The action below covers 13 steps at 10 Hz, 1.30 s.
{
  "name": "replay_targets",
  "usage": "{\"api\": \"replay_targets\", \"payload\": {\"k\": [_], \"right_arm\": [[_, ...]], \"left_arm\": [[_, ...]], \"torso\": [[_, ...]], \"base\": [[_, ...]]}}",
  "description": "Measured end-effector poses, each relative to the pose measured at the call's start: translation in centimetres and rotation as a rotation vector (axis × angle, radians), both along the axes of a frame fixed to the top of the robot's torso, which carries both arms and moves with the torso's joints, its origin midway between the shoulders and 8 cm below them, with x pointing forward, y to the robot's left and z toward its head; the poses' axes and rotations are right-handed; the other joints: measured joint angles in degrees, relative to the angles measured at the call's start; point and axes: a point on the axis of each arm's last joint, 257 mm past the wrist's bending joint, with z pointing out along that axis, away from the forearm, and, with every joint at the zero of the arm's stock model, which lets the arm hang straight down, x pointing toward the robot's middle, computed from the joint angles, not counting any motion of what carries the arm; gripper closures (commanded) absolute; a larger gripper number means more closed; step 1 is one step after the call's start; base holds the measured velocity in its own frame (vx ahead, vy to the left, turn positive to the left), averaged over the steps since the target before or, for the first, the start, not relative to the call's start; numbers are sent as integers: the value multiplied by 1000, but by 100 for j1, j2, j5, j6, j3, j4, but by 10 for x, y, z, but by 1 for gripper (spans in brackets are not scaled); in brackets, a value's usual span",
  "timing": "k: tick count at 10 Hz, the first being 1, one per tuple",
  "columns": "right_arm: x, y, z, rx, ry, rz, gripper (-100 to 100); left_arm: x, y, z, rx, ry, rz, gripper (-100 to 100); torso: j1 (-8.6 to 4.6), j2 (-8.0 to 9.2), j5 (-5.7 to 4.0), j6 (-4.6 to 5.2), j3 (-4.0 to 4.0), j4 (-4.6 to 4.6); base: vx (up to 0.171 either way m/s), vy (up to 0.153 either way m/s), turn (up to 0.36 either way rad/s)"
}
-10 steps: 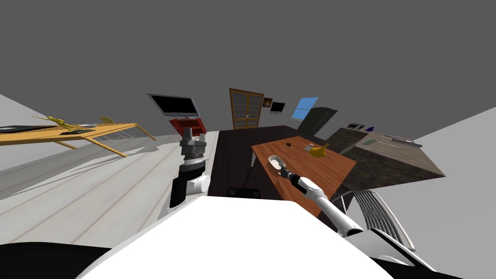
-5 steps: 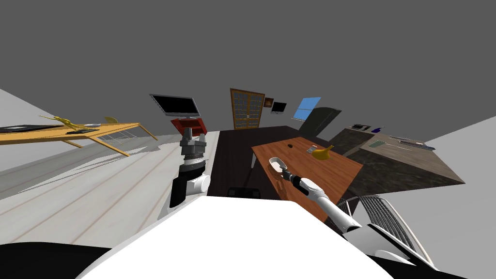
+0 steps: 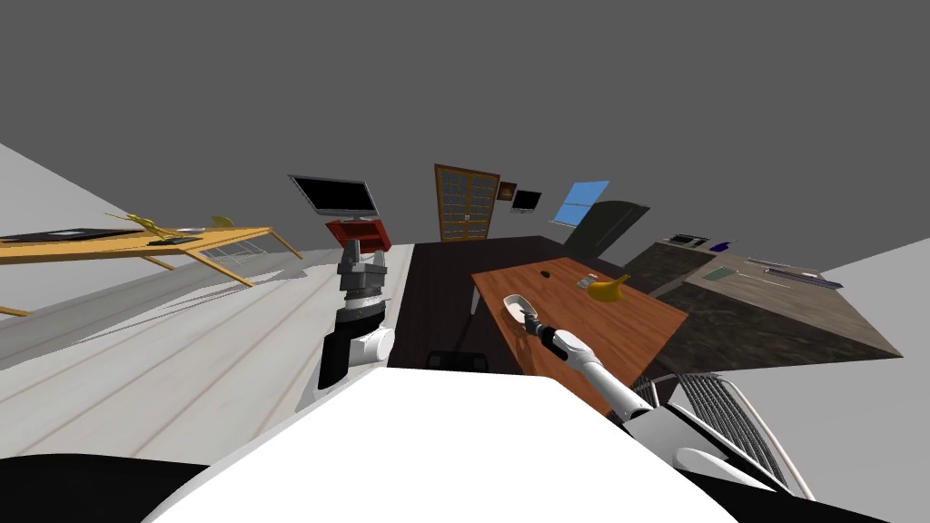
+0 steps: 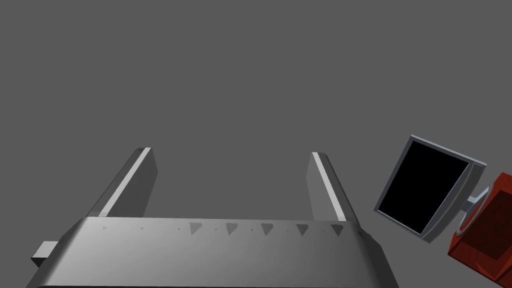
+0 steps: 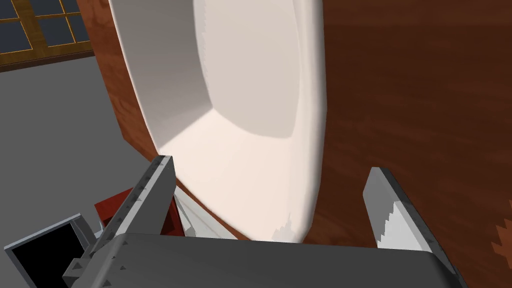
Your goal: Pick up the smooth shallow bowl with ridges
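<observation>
The white shallow bowl (image 3: 519, 306) lies near the front left corner of a reddish-brown wooden table (image 3: 627, 322). My right gripper (image 3: 534, 324) is at the bowl's near end. In the right wrist view the bowl (image 5: 250, 100) is close and large, and its near rim sits between the open fingers of the right gripper (image 5: 270, 167). One finger is outside the rim over the table's edge, the other over the table top (image 5: 425, 100). The fingers do not press the bowl. My left gripper (image 3: 361, 247) is raised in front of my chest, and the left gripper (image 4: 231, 152) stands open and empty.
A yellow banana (image 3: 607, 289), a small grey object (image 3: 588, 280) and a small dark object (image 3: 545, 271) lie farther back on the table. A wire-backed chair (image 3: 727, 427) stands at the right, a dark counter (image 3: 772, 304) behind it. A light wooden table (image 3: 136, 243) is at the left.
The whole head view has shifted, so I have moved a little. My right forearm has swung in closer, while its gripper stays at the bowl's near end, still open.
</observation>
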Motion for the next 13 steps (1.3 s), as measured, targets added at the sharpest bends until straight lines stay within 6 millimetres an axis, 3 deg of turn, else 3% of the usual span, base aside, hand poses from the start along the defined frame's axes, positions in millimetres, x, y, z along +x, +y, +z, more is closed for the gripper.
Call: {"api": "replay_targets", "payload": {"k": [1, 2, 6, 7, 8, 12, 13], "right_arm": [[6, 5, -3, 0, -1, -7, -100], [7, 5, -3, 0, -1, -9, 100], [6, 5, -3, -1, 0, -9, 100], [6, 5, -3, -1, 0, -9, 0], [6, 5, -3, -1, 1, -9, 100], [-16, -15, 8, -2, 2, 14, 100], [-17, -16, 9, -1, 2, 17, 0]], "left_arm": [[0, 0, 0, 0, 0, 0, 0], [0, 0, 0, 0, 0, 0, 0], [0, 0, 0, 0, 0, 0, 0], [0, 0, 0, 0, 0, 0, 0], [0, 0, 0, 0, 0, 0, 0], [0, 0, 0, 0, 0, 0, 0], [0, 0, 0, 0, 0, 0, 0]], "torso": [[-1, -3, 0, -1, -1, 0], [9, -7, 2, 2, -4, -2], [23, -10, 5, 2, -4, 1], [23, -8, 6, 2, -3, 2], [24, -7, 7, 2, -2, 2], [58, -17, 18, 4, -5, 4], [46, -12, 14, -2, -2, 6]], "base": [[-12, -29, 22], [-2, -5, -3], [-1, 0, -2], [0, 0, 0], [16, 47, -93], [39, 69, -73], [3, 7, 3]]}}
